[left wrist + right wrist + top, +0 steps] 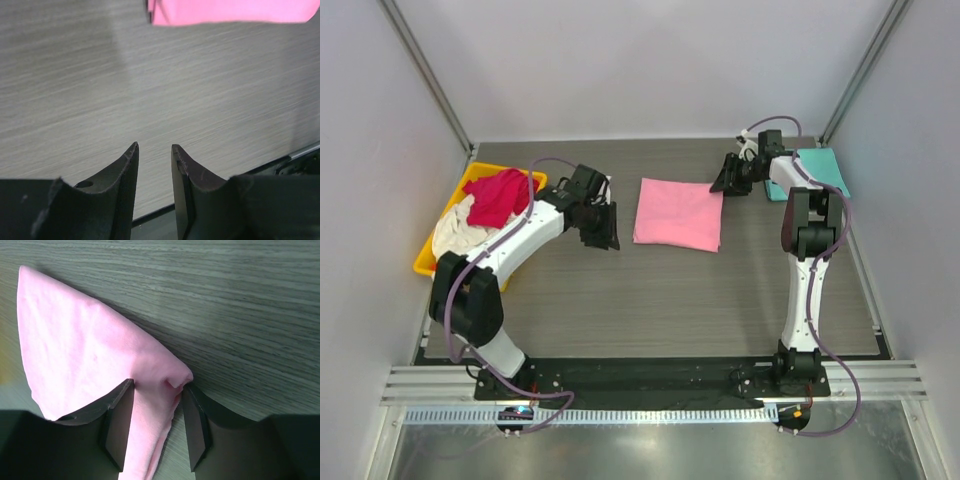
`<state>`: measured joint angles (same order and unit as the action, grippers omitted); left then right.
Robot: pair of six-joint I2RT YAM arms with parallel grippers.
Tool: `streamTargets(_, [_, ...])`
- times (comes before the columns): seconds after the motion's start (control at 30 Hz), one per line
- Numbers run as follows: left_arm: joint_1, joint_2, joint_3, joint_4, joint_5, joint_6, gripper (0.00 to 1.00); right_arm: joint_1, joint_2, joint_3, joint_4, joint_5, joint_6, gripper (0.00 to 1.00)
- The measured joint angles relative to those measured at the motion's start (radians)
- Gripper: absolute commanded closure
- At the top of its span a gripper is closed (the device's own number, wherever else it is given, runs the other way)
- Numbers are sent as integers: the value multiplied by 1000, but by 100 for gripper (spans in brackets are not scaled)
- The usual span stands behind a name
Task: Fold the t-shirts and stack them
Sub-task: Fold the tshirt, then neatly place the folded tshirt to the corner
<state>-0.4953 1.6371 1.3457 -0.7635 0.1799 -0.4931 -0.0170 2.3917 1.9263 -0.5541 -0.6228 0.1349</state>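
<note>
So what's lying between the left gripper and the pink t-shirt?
Nothing: only bare table separates the left gripper from the pink t-shirt. This shows in both the top view and the left wrist view.

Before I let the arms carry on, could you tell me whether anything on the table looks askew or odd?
Only the pink t-shirt: it lies folded flat, but one corner is bunched into a raised pucker at the right gripper, between its jaws. The teal t-shirt lies neatly folded.

Grey wood-grain table [670,300], plain white walls [650,60] on three sides, metal corner posts [425,70], aluminium rail [650,385] at near edge, even diffuse light.
</note>
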Motion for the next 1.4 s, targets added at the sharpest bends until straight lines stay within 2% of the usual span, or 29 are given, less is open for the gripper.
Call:
streamTargets(0.1, [0,-11,-41,0,12,0,66,2,7,9,-11,-1,-12,57])
streamTargets(0.2, [0,-24,-48,0,22,1,66,2,13,13,-19,-6,-22,67])
streamTargets(0.3, [0,-55,-48,2,24,4,66,3,19,13,-29,-23,-35,80])
streamTargets(0.4, [0,-84,-48,4,23,5,66,3,27,15,-40,-48,-50,98])
streamTargets(0.63, [0,-100,-62,5,19,8,66,12,25,27,-64,-18,-55,99])
streamTargets(1.0, [0,-111,-71,4,2,8,65,167,-240,-150,-50,383,-24,99])
streamTargets(1.17, [0,-111,-71,5,-5,8,66,225,-285,-173,-36,494,-29,99])
streamTargets(1.33, [0,-111,-71,5,-22,8,66,220,-285,-169,-48,532,-44,99])
streamTargets(1.37, [0,-111,-71,5,-23,8,65,215,-284,-165,-51,531,-47,96])
streamTargets(1.4, [0,-111,-71,5,-23,8,65,209,-281,-156,-60,529,-48,85])
